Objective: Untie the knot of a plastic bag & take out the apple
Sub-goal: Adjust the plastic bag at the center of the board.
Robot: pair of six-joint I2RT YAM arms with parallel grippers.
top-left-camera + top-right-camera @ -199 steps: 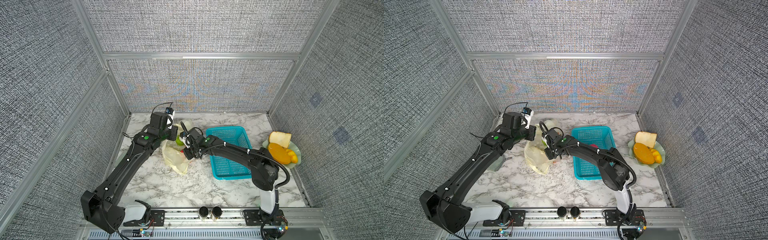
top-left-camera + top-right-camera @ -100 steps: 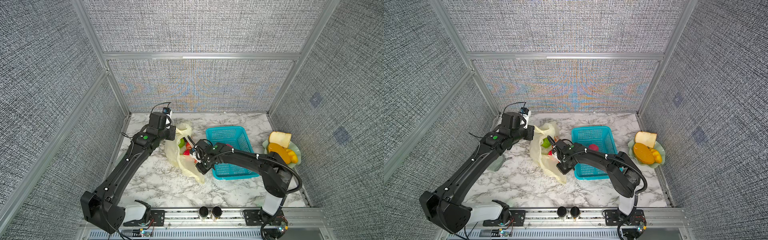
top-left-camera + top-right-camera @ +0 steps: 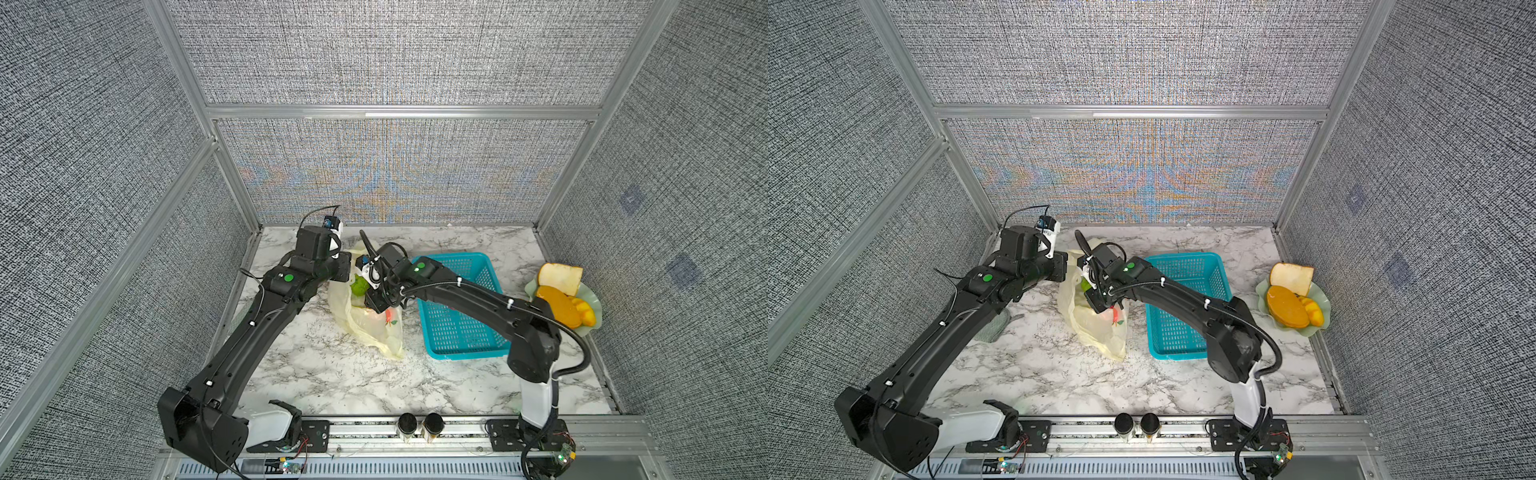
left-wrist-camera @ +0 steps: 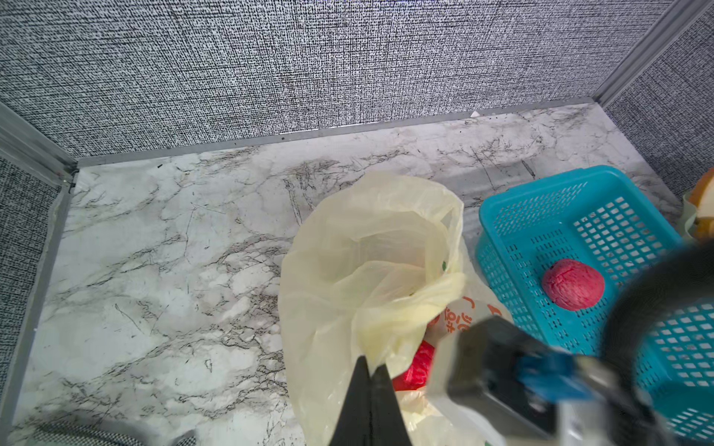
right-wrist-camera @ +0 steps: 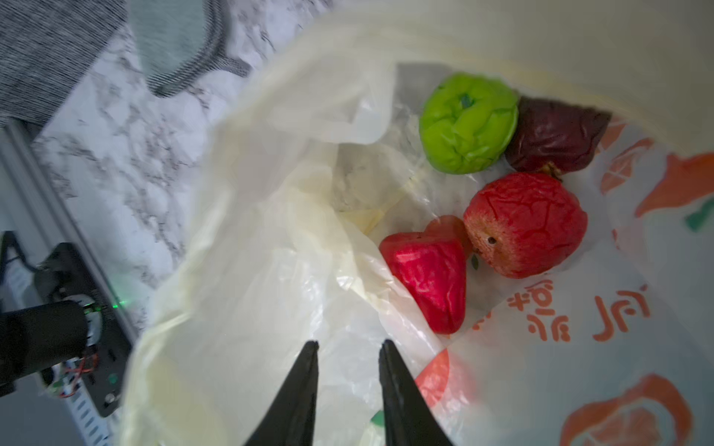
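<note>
Your left tool (image 4: 371,370) is pinched together on the plastic bag (image 4: 347,247), with a twisted handle strip (image 4: 417,305) of the bag caught between its tips and the bag's mouth held up and open. Your right tool (image 5: 349,347) stands with its tips apart and nothing between them. It points into the open mouth, just over the crumpled inner film.

Past those tips, inside the bag, lie four fruits close together:
- a green fruit (image 5: 467,123);
- a dark purple fruit (image 5: 556,135), which touches the green one;
- a round red fruit (image 5: 525,224) with a cracked skin;
- a red heart-shaped fruit (image 5: 429,278), which leans against the round red one.

You cannot tell from here which of them is the apple.

In both top views the bag sits on the marble tabletop (image 3: 332,374) between the two arms, its printed side towards the blue basket (image 3: 457,332) just beside it. In the left wrist view a red ball-like fruit (image 4: 573,284) lies in that basket.

Further out, at the tabletop's edge beyond the basket, a pale green plate (image 3: 592,303) carries bread and orange pieces. A grey-green cloth (image 3: 994,328) lies under your left arm.
</note>
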